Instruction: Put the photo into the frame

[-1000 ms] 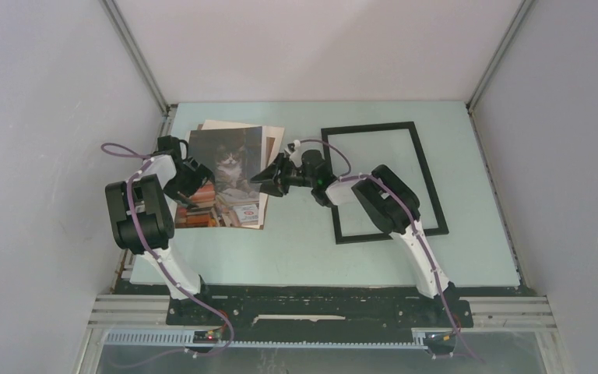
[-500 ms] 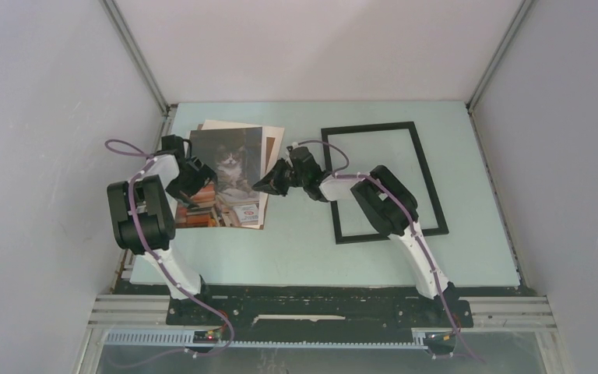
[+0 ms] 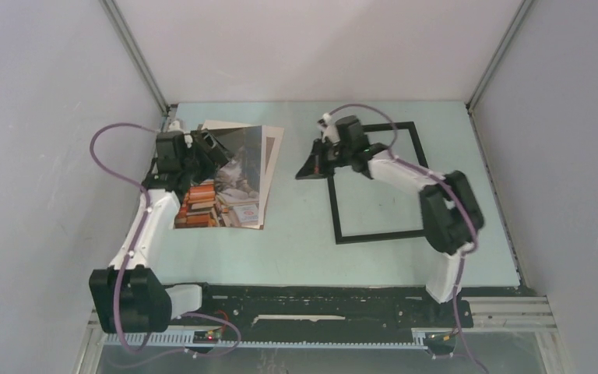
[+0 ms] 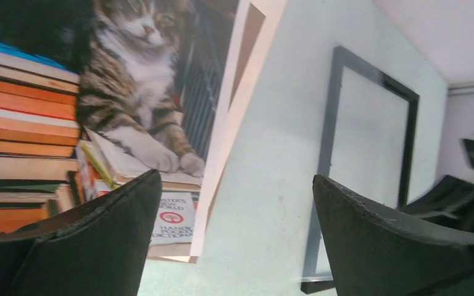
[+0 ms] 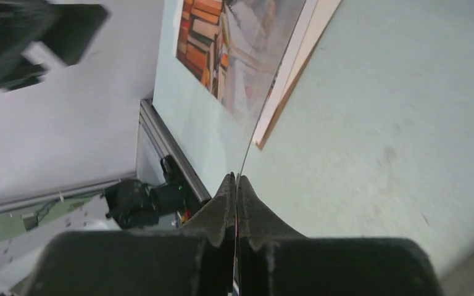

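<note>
Top view: my left gripper (image 3: 206, 148) hangs wide open over the photo (image 3: 226, 206), which lies at nine o'clock of the frame (image 3: 381, 235). Left wrist: nothing is held. Right wrist: my right gripper (image 5: 236, 180) is pinched on a thin sheet (image 5: 250, 151) that I cannot identify; pulling may crease it.

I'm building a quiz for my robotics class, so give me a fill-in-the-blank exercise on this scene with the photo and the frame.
1. The left end effector hovers above the photo with its fingers ___.
2. The photo shows a cat beside stacked ___.
3. In the overhead view, the black frame lies to the photo's ___.
4. The right end effector is ___.
Missing words: open; books; right; shut.
</note>
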You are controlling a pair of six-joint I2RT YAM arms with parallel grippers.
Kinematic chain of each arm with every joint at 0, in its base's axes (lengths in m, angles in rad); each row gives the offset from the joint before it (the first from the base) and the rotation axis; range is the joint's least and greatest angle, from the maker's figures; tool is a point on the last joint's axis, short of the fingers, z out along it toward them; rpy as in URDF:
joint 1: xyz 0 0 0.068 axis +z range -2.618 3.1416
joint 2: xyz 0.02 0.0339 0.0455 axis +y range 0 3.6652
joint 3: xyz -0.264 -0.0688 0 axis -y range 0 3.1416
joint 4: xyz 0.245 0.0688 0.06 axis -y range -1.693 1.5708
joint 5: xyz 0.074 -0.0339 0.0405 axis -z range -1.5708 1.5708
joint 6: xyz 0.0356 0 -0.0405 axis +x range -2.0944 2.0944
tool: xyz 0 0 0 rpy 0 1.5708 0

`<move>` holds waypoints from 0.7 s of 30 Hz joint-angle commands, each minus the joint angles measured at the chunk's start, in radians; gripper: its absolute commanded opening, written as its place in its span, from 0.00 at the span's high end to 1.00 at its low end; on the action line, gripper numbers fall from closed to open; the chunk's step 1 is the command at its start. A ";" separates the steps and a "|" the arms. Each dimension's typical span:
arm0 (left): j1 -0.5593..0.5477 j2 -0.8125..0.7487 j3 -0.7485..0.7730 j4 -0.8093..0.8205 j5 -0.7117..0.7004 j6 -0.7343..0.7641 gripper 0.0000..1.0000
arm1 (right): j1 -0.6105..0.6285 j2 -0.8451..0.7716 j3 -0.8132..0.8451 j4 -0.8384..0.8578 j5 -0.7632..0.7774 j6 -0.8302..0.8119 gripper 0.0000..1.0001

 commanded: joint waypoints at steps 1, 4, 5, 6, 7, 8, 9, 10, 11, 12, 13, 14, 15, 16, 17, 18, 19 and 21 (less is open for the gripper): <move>-0.039 -0.032 -0.214 0.247 0.165 -0.136 0.00 | -0.080 -0.160 -0.096 -0.335 -0.098 -0.336 1.00; -0.140 -0.017 -0.284 0.328 0.164 -0.161 0.00 | -0.157 -0.234 -0.178 -0.437 -0.109 -0.427 1.00; -0.167 -0.004 -0.288 0.331 0.151 -0.162 0.00 | -0.185 -0.260 -0.201 -0.462 -0.098 -0.449 1.00; -0.194 0.008 -0.293 0.340 0.142 -0.166 0.00 | -0.219 -0.291 -0.222 -0.490 -0.081 -0.468 1.00; -0.220 0.021 -0.300 0.357 0.137 -0.175 0.00 | -0.243 -0.305 -0.240 -0.501 -0.077 -0.482 1.00; -0.247 0.036 -0.308 0.380 0.140 -0.183 0.00 | -0.268 -0.322 -0.260 -0.507 -0.079 -0.489 1.00; -0.270 0.050 -0.312 0.395 0.143 -0.189 0.00 | -0.292 -0.337 -0.281 -0.509 -0.092 -0.493 1.00; -0.292 0.065 -0.317 0.401 0.143 -0.197 0.00 | -0.315 -0.350 -0.300 -0.505 -0.113 -0.492 1.00; -0.309 0.077 -0.325 0.429 0.150 -0.206 0.00 | -0.334 -0.369 -0.324 -0.494 -0.138 -0.481 1.00; -0.315 0.089 -0.334 0.451 0.169 -0.217 0.00 | -0.349 -0.386 -0.348 -0.476 -0.167 -0.467 1.00; -0.313 0.098 -0.343 0.465 0.188 -0.228 0.00 | -0.359 -0.401 -0.367 -0.458 -0.197 -0.453 1.00; -0.310 0.104 -0.351 0.467 0.200 -0.235 0.00 | -0.364 -0.416 -0.382 -0.454 -0.203 -0.442 1.00; -0.309 0.106 -0.360 0.472 0.208 -0.243 0.00 | -0.367 -0.429 -0.392 -0.451 -0.219 -0.434 1.00; -0.308 0.105 -0.372 0.479 0.215 -0.253 0.00 | -0.375 -0.443 -0.409 -0.433 -0.250 -0.421 1.00; -0.308 0.101 -0.391 0.492 0.224 -0.268 0.00 | -0.387 -0.459 -0.433 -0.405 -0.284 -0.396 1.00; -0.308 0.095 -0.414 0.510 0.229 -0.288 0.00 | -0.402 -0.475 -0.458 -0.365 -0.310 -0.363 1.00; -0.308 0.081 -0.439 0.525 0.230 -0.302 0.00 | -0.419 -0.492 -0.490 -0.321 -0.335 -0.331 1.00; -0.308 0.052 -0.497 0.554 0.214 -0.339 0.00 | -0.457 -0.513 -0.545 -0.249 -0.373 -0.267 1.00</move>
